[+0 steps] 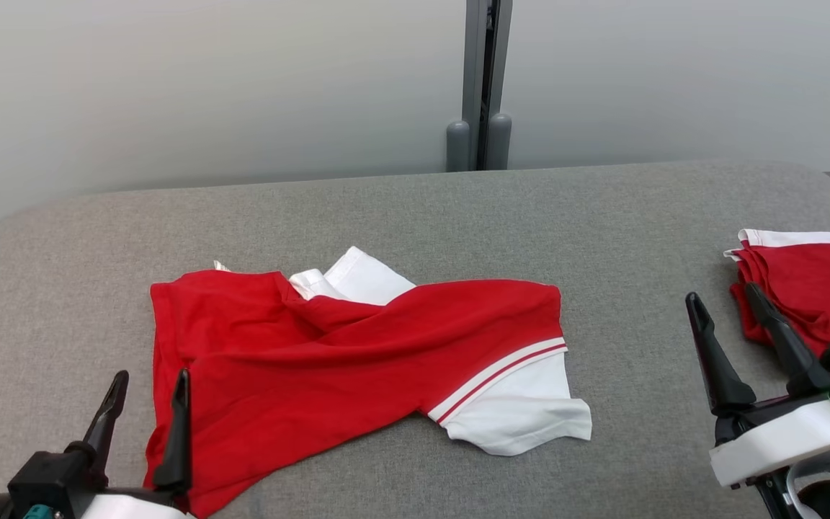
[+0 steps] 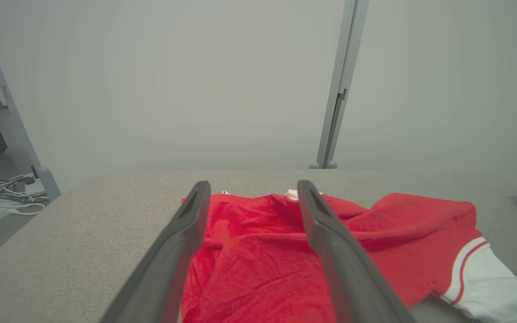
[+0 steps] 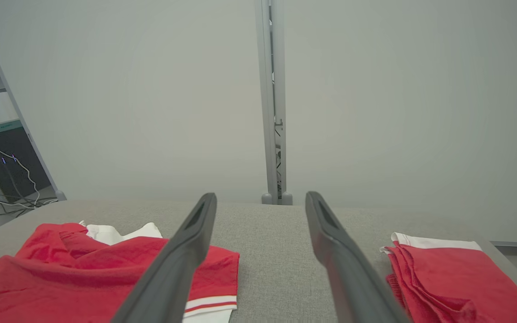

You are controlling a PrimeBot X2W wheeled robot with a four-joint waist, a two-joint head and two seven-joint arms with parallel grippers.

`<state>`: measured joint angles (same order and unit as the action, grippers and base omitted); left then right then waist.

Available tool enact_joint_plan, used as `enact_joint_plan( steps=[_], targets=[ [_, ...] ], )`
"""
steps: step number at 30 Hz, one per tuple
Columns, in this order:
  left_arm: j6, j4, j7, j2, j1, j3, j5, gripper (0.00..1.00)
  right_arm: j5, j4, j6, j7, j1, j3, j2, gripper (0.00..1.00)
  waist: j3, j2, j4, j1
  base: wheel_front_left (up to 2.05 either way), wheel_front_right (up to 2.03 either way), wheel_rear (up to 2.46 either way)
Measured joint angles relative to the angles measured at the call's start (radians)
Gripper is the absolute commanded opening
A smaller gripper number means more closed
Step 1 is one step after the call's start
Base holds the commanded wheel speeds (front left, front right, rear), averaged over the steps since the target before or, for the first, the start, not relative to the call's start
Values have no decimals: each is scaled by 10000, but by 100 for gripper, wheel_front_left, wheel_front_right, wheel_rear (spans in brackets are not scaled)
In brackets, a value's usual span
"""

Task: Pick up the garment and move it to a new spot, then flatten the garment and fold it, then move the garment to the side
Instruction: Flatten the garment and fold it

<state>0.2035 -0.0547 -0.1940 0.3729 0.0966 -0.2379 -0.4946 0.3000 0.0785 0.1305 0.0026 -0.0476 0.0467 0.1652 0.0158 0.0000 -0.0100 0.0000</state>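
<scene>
Garment (image 1: 328, 360) in the middle of the table (image 1: 415, 209), folded stack (image 1: 811, 288) at its right edge, wall (image 1: 206, 86) behind.

The garment (image 1: 328, 360), a red shirt with white sleeves edged in red and white stripes, lies rumpled and partly folded over itself in the middle of the grey bench (image 1: 415, 209), one white sleeve spread toward the near right.

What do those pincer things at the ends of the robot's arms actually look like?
The left gripper and right gripper each have two long, slim, dark grey fingers that taper to blunt tips, with a shallow groove near the end. They rise from a black block, backed by a smooth white wrist shell. A small teal part shows at the left wrist.
</scene>
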Motion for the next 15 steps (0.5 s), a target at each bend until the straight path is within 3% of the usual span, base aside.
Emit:
enact_joint_plan(
  steps=[15],
  targets=[
    [174, -159, 174, 115, 439, -50, -77, 100, -82, -115, 0, 148, 399, -257, -96, 100, -320, 0, 41, 0, 0, 0, 0]
  ],
)
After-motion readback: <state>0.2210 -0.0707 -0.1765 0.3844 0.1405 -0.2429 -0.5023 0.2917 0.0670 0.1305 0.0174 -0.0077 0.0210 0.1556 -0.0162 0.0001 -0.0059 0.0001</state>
